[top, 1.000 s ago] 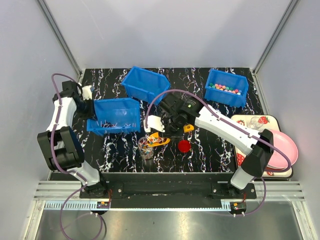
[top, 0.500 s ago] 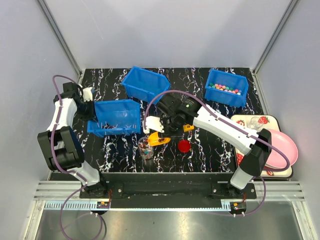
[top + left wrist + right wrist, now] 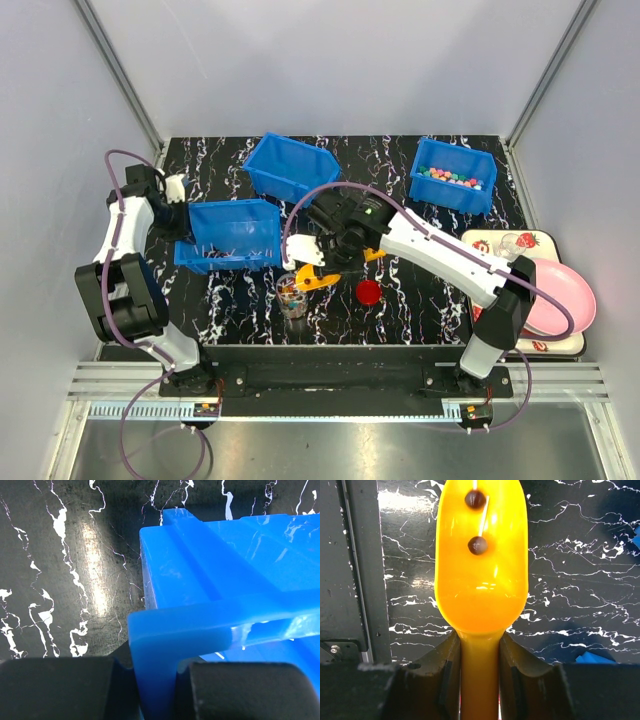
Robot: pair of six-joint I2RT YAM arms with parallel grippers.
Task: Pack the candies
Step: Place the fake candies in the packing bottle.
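Note:
My right gripper (image 3: 324,262) is shut on the handle of the yellow scoop (image 3: 312,280), whose bowl hangs just right of and above a small clear jar (image 3: 291,300) holding colourful candies. In the right wrist view the scoop (image 3: 481,555) shows its hollow inside with two dark balls on white sticks, and my gripper (image 3: 480,647) clamps its neck. More candies (image 3: 450,178) lie in the far-right blue bin (image 3: 478,199). My left gripper (image 3: 183,226) is shut on the left rim of a blue bin (image 3: 232,222); in the left wrist view the gripper (image 3: 155,680) pinches the bin's rim (image 3: 175,625).
A flat round red lid (image 3: 368,291) lies right of the jar. A third blue bin (image 3: 290,166), tilted, sits at the back centre. A pink plate (image 3: 562,297) on a strawberry-print tray (image 3: 502,241) sits at the right edge.
My right arm has shifted a little left and the scoop has turned beside the jar. The left arm and its bin have not moved.

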